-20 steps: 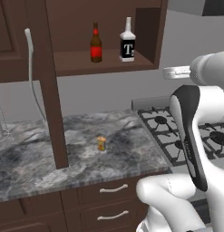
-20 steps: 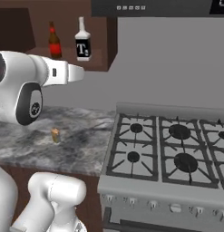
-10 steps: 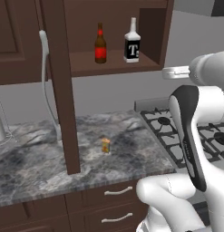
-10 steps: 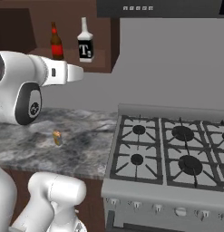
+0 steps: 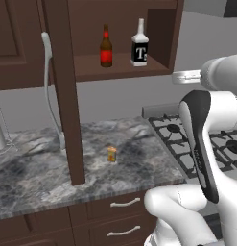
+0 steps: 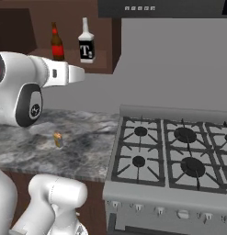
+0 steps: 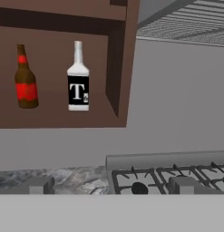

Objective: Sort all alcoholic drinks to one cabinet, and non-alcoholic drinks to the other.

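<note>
Standing spread and empty, tool point(image 7: 109, 185) tips blurred, open door point(image 5: 62, 91) hiding counter point(image 5: 33, 187) behind, can point(image 5: 112, 154) tiny

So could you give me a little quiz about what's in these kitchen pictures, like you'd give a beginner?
1. True or false: the brown bottle and the white bottle stand upright together on the open cabinet shelf.
2. Where is the small yellow can? A) on the stove B) on the marble counter C) in the cabinet
3. Fill in: the white bottle's black label bears the letter ___.

Key: 1 true; 2 B; 3 T
</note>
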Robot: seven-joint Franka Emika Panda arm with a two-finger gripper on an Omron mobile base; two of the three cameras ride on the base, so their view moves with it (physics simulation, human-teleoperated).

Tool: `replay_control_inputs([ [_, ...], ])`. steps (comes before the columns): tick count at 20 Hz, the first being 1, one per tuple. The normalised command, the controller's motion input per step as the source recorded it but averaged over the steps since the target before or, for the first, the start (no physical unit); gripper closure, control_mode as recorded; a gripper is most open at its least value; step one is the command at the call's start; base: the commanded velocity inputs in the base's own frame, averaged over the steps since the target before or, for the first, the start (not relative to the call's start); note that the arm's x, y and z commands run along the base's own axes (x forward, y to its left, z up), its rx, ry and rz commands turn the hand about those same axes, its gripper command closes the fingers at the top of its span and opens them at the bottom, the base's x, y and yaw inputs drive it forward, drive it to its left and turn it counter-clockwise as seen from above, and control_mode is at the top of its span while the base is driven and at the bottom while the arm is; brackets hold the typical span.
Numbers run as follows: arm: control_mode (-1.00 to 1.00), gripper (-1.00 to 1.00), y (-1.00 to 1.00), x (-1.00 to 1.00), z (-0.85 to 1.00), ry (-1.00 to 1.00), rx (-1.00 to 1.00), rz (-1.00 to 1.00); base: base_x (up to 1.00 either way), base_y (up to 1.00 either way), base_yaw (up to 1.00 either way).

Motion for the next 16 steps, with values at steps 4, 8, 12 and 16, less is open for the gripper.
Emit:
replay_control_inputs([
  [4, -1.00, -1.00, 0.12, 0.00, -0.18, 0.04, -0.01, 0.01, 0.00, 0.00, 0.00],
  [8, -1.00, -1.00, 0.26, 0.00, -0.57, 0.10, -0.01, 0.06, 0.00, 0.00, 0.00],
  [12, -1.00, -1.00, 0.16, -0.01, -0.60, 0.09, 0.00, 0.09, 0.00, 0.00, 0.00],
  [16, -1.00, -1.00, 0.12, -0.01, -0.44, 0.14, 0.00, 0.11, 0.00, 0.00, 0.00],
])
